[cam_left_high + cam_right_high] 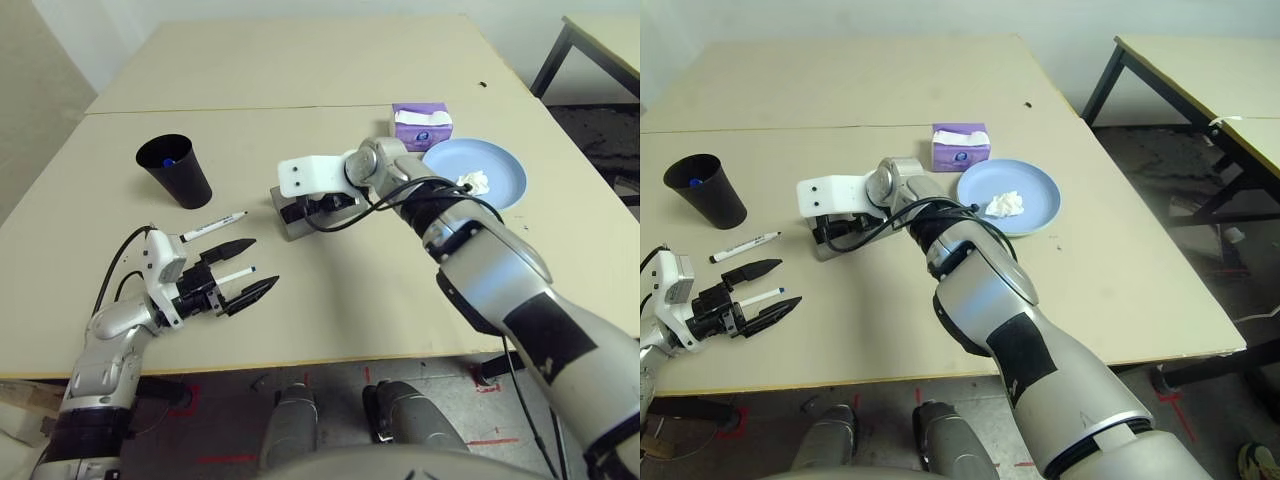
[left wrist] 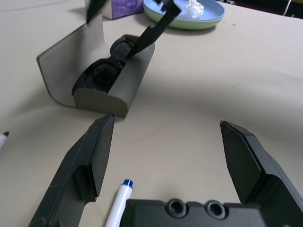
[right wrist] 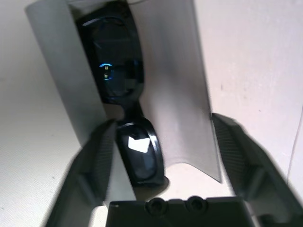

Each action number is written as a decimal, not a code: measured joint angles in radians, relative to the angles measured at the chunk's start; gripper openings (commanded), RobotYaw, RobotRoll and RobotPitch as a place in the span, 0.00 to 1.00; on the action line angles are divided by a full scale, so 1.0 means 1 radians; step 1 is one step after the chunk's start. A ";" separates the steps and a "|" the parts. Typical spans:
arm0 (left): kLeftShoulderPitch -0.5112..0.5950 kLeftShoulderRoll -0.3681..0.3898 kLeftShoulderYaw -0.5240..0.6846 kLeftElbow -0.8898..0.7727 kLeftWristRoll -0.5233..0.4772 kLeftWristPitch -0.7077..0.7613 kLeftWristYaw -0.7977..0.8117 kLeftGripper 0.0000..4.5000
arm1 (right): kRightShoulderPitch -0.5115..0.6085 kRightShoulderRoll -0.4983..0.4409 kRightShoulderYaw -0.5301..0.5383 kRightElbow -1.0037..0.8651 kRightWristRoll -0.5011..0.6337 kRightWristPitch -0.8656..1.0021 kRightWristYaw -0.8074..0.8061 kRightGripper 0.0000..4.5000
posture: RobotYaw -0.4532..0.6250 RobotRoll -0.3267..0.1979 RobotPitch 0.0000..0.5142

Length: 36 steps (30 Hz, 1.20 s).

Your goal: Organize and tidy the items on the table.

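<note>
Bench point(image 1: 330, 310): wide beige top; carries every item below.
Case point(image 2: 102, 75): grey, lying open mid-bench with its lid folded back, so the tray stays reachable from above.
Sunglasses point(image 3: 120, 71): black frame, dark lenses, lying inside the open case; one end seems to sit high near the rim, so they may not be fully seated.
Right pincer point(image 3: 163, 156): fingers apart, straddling the near end of the case and sunglasses, gripping nothing. Judged role: seating the sunglasses or getting ready to shut the lid.
Left pincer point(image 1: 243, 270): fingers apart, held low over the bench near the front edge, gripping nothing. Judged role: lined up to take the marker lying between its fingers.
Blue-cap marker point(image 1: 236, 275): flat on the bench, between the left pincer's fingers, not yet gripped.
Black-cap marker point(image 1: 214, 225): flat on the bench, between the cup and the left pincer; loose.
Cup point(image 1: 174, 170): black, upright, far left side; something blue shows inside, identity unclear. Likely destination for the markers.
Plate point(image 1: 1040, 195): blue, right of the case, serving as a catch-all for the tissue.
Tissue point(image 1: 1004, 204): crumpled, white, resting on the plate.
Tissue box point(image 1: 960, 146): purple, just behind the plate.
Outstanding, as judged: both markers unsorted, case lid open.
</note>
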<state>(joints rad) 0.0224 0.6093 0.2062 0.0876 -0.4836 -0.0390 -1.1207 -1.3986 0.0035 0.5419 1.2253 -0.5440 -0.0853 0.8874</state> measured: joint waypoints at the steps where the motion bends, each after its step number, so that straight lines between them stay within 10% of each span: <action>1: -0.001 -0.001 0.000 0.009 0.002 -0.002 -0.002 1.00 | -0.004 -0.003 -0.006 0.003 0.002 0.001 -0.002 1.00 | 0.40 0.62 0.27; 19: -0.045 -0.014 -0.012 0.116 0.018 -0.064 -0.042 1.00 | -0.144 -0.240 -0.307 -0.213 0.324 0.395 0.405 1.00 | 0.39 0.62 0.28; 26: -0.007 0.003 -0.003 0.058 0.011 -0.039 -0.029 1.00 | 0.415 -0.418 -0.501 -0.948 0.554 0.793 0.403 1.00 | 0.38 0.62 0.29; 36: 0.002 0.052 0.021 -0.001 -0.010 0.024 -0.025 1.00 | 0.969 -0.408 -0.766 -1.305 0.847 0.613 0.278 1.00 | 0.37 0.62 0.27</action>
<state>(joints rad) 0.0241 0.6613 0.2275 0.0865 -0.4931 -0.0146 -1.1453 -0.4298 -0.4043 -0.2244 -0.0799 0.3029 0.5279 1.1655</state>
